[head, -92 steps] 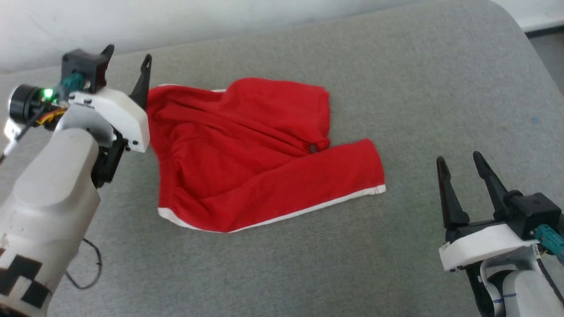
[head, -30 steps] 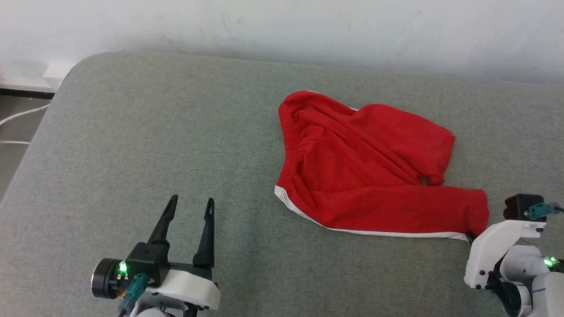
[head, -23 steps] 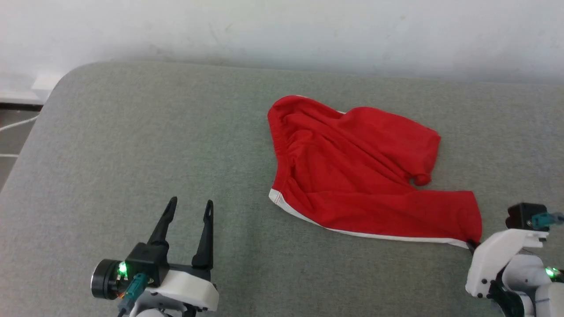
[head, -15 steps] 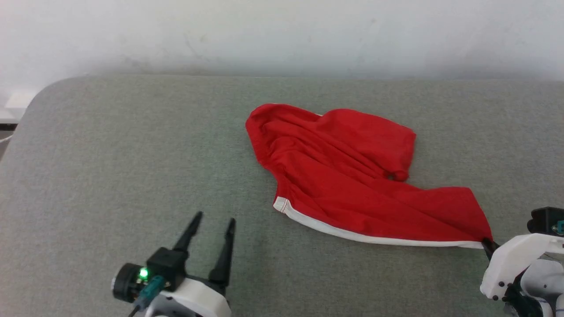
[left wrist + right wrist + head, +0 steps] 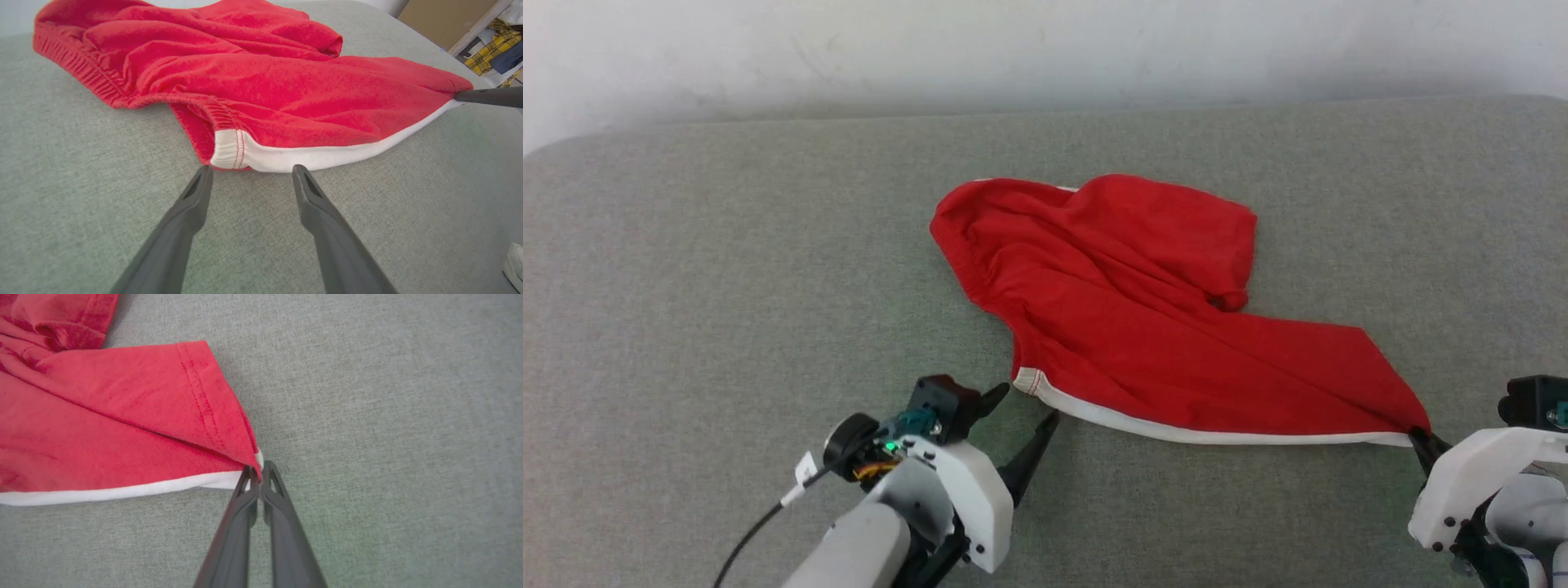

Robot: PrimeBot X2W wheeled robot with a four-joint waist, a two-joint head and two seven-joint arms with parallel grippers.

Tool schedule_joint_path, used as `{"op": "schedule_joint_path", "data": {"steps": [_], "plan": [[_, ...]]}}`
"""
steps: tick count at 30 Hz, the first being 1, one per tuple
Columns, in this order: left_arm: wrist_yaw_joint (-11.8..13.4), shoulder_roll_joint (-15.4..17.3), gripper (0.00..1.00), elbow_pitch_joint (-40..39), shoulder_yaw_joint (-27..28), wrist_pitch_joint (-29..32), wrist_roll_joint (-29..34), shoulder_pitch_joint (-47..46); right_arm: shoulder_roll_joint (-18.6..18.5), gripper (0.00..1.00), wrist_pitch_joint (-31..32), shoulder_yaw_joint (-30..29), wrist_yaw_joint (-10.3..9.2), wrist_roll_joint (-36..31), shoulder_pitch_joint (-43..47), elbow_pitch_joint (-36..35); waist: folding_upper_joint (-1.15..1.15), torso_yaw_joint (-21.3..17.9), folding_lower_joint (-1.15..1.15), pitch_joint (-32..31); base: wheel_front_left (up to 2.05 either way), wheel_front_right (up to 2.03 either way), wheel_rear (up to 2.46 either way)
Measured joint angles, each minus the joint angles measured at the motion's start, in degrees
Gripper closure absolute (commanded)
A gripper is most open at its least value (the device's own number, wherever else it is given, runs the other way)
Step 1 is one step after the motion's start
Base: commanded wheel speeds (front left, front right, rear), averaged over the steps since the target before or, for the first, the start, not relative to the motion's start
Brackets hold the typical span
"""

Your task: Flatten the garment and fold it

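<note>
The red garment (image 5: pixel 1143 327) lies rumpled on the grey padded surface (image 5: pixel 727 269), its white edge (image 5: pixel 1217 431) running left to right. The right tool (image 5: pixel 256 473) is clamped on its right corner. The left tool (image 5: pixel 1029 404), fingers apart, stands just before the left corner (image 5: pixel 229 149).

Plain indoor workroom, hard to tell lab from home, broad grey fabric-covered pad (image 5: pixel 727 269) with rounded corners against a bare white wall (image 5: pixel 1045 49), pale wooden shelving (image 5: pixel 476 28) off to one side, yellow plaid cloth (image 5: pixel 490 45) piled there, white shoe (image 5: pixel 514 265) below.
</note>
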Motion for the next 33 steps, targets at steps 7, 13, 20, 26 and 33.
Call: {"op": "schedule_joint_path", "data": {"steps": [7, 13, 20, 26, 33], "plan": [[-0.01, 3.18, 0.0, 1.88, -3.15, 1.05, -3.7, -5.75, 0.0, 1.0, -0.82, 0.83, 0.0, -0.07, -0.16, -0.05, 0.0, -1.03, 0.0, 1.6, 0.0, 0.0, 0.0], [-0.01, 3.55, 0.21, 3.99, -6.01, 1.03, -5.79, -7.3, 0.01, 1.0, -1.41, 1.04, 0.0, -0.37, -0.36, 0.2, 0.0, -1.38, -0.01, 2.26, 0.0, 0.0, 0.0], [-0.01, 4.2, 1.0, 5.35, -7.84, -1.87, -6.83, -7.8, 0.0, 1.0, -2.19, 0.86, 0.0, -0.53, -0.35, 0.59, 0.0, -0.93, 0.0, 1.73, 0.0, 0.0, 0.0], [0.1, 5.47, 1.0, 4.8, -7.95, -4.94, -6.99, -7.27, 0.0, 1.0, -4.2, 0.87, 0.0, 0.12, -0.34, -0.25, 0.0, -0.33, 0.0, -0.07, 0.0, 0.0, 0.0], [2.13, 9.81, 1.0, -2.79, -6.78, -7.58, -5.67, -4.32, 0.0, 1.0, -3.04, 0.4, 0.0, 9.35, -0.88, -5.01, 0.0, 0.35, -0.01, -3.46, 0.0, 0.0, 0.0]]}}
